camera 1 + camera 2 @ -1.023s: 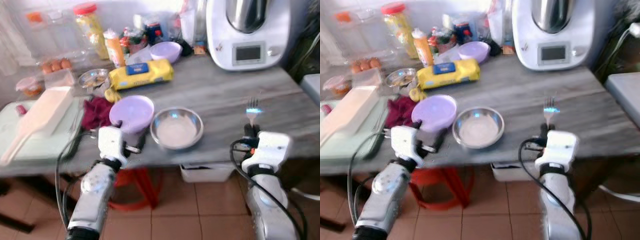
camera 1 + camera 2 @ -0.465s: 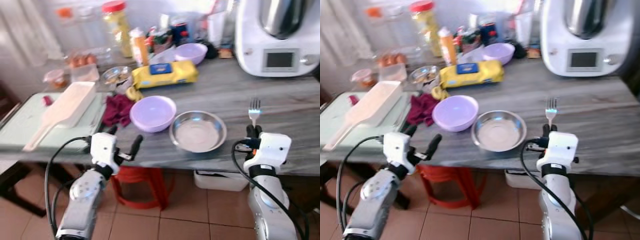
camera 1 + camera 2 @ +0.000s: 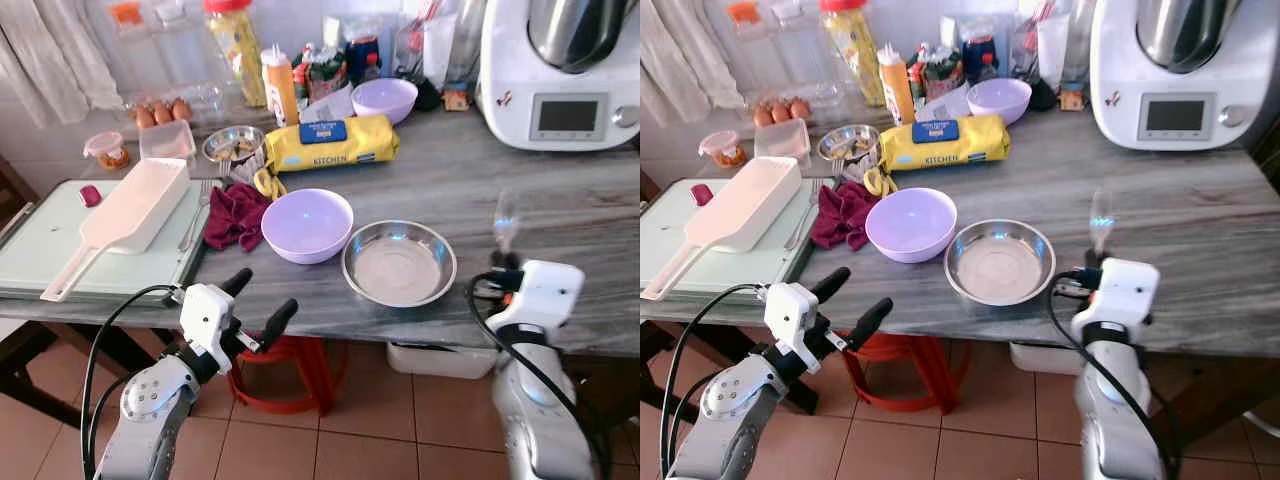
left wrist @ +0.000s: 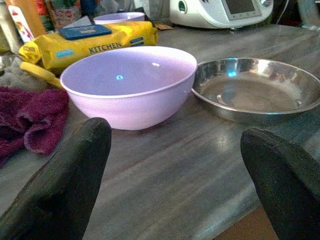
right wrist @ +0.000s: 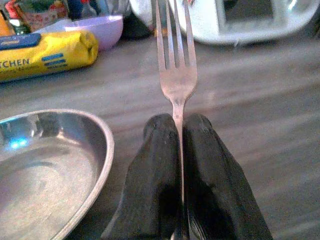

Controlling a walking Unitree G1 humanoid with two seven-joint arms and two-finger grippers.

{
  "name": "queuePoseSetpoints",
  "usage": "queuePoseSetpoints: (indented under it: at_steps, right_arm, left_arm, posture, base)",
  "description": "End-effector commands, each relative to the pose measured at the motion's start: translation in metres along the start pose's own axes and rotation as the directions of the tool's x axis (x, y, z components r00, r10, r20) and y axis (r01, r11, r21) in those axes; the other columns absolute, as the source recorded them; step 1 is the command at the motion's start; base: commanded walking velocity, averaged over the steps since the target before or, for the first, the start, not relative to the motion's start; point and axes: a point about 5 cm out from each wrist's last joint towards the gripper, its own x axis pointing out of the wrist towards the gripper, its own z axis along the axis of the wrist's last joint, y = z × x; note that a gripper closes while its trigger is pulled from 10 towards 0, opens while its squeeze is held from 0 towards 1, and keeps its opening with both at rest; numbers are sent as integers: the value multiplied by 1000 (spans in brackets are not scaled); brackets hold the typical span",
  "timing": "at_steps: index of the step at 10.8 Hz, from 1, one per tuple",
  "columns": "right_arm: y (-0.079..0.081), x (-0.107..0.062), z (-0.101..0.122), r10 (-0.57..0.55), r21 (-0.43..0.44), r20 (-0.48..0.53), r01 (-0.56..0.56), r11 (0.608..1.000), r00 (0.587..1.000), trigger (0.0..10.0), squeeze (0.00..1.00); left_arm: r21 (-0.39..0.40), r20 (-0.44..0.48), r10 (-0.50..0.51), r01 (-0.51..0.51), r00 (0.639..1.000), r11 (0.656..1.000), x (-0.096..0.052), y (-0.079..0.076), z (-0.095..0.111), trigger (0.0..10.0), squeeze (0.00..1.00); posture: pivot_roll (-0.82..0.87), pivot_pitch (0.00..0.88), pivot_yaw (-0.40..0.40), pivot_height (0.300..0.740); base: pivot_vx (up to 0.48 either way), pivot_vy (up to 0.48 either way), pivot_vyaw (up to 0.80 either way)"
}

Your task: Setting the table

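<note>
grey wood-grain bench [image 3: 560,215], cluttered behind. right gripper [image 5: 178,150]: jaws shut on slim silver metal fork [image 5: 176,70], tines up, just beside shallow round steel bowl [image 3: 399,263]. left gripper [image 3: 255,298]: jaws wide, empty. risk: thin handle pivoting or clipping the bowl's rim.

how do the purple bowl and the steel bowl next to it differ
The purple bowl is opaque lilac plastic; the steel bowl is shiny, reflective metal. The purple bowl is deeper with steep rounded walls; the steel bowl is shallow and wider, with a flat bottom. The purple bowl sits by the maroon cloth; the steel bowl is nearer the right tool. Both stand upright and empty.
</note>
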Motion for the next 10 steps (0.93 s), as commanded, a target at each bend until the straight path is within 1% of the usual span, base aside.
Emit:
queuePoseSetpoints:
  at_steps: [1, 2, 3, 4, 5, 6, 8, 9, 10]
  right_arm:
    - [-1, 3, -1, -12, 39, -24, 13, 999, 1000, 10000, 0]
    - [-2, 6, -4, -23, 75, -56, 27, 997, 998, 10000, 0]
    - [0, 10, -5, -25, 136, -79, 35, 990, 997, 10000, 0]
    - [5, 12, -3, 6, 159, -86, 7, 987, 996, 10000, 0]
    - [8, 12, -7, 17, 166, -113, 2, 986, 993, 10000, 0]
    - [10, 14, -10, 32, 213, -144, -1, 977, 989, 10000, 0]
    - [12, 18, -9, 44, 217, -149, -11, 976, 988, 10000, 0]
    - [12, 19, -12, 51, 202, -175, -15, 979, 983, 10000, 0]
    - [9, 20, -12, 50, 204, -177, -13, 979, 983, 10000, 0]
  left_arm:
    - [4, -5, -16, 16, 1000, 1000, -3, 0, 1, 10000, 0]
    - [-3, -6, -33, 33, 999, 999, -2, -2, 1, 10000, 0]
    - [-1, -8, -59, 59, 998, 998, -1, -4, 0, 10000, 0]
    - [-6, -10, -78, 78, 997, 997, -1, -6, -1, 10000, 0]
    - [-11, -15, -79, 79, 997, 997, -2, -8, -4, 10000, 0]
    - [-15, -17, -82, 81, 997, 997, -2, -9, -5, 10000, 0]
    - [-14, -18, -86, 86, 996, 996, -2, -9, -5, 10000, 0]
    - [-14, -16, -87, 87, 996, 996, -2, -10, -5, 10000, 0]
    - [-15, -14, -91, 91, 996, 996, -1, -11, -5, 10000, 0]
  posture:
    - [-165, 72, 125, 740]
    - [-171, 70, 125, 740]
    - [-173, 68, 125, 740]
    - [-172, 67, 121, 740]
    - [-172, 66, 119, 740]
    - [-169, 65, 117, 740]
    - [-169, 65, 117, 740]
    - [-169, 65, 117, 740]
    - [-171, 68, 122, 740]
  base:
    - [0, 0, 0]
    - [0, 0, 0]
    - [0, 0, 0]
    - [0, 0, 0]
    - [0, 0, 0]
    - [0, 0, 0]
    - [0, 0, 0]
    - [0, 0, 0]
    - [0, 0, 0]
